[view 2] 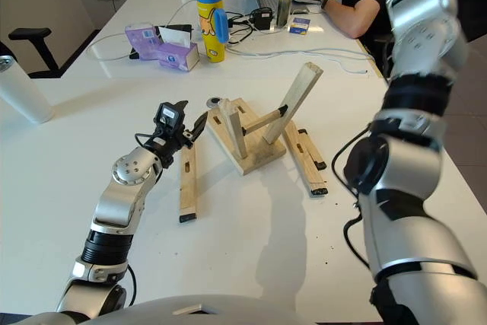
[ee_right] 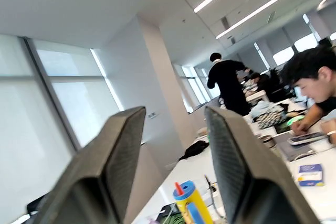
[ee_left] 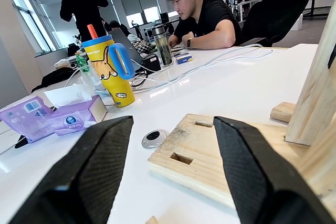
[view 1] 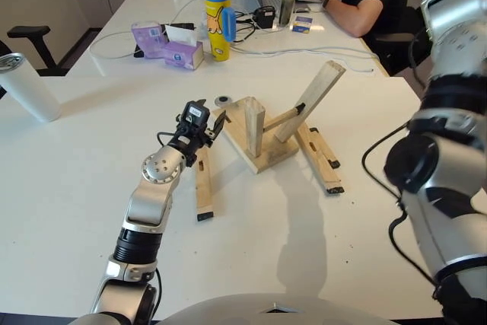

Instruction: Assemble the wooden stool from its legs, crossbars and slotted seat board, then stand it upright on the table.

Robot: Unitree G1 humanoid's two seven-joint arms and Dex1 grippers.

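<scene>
The slotted seat board (view 1: 268, 154) lies flat on the white table. One leg (view 1: 255, 125) stands upright in it; a second leg (view 1: 318, 95) leans away to the right, and a crossbar (view 1: 283, 120) joins the two. A loose leg (view 1: 204, 186) lies left of the board, and two more wooden pieces (view 1: 320, 156) lie to its right. My left gripper (view 1: 214, 118) is open just off the board's left edge, with nothing between its fingers; the left wrist view has the board's slot (ee_left: 181, 158) ahead of it. My right gripper (ee_right: 174, 114) is open, empty and raised high, facing the room.
A round metal grommet (view 1: 224, 100) sits in the table behind the board. Farther back stand a yellow cup (view 1: 218, 24) and purple tissue packs (view 1: 181, 55), with cables around them. A white tumbler (view 1: 27, 85) stands far left. A person works at a laptop at the far right.
</scene>
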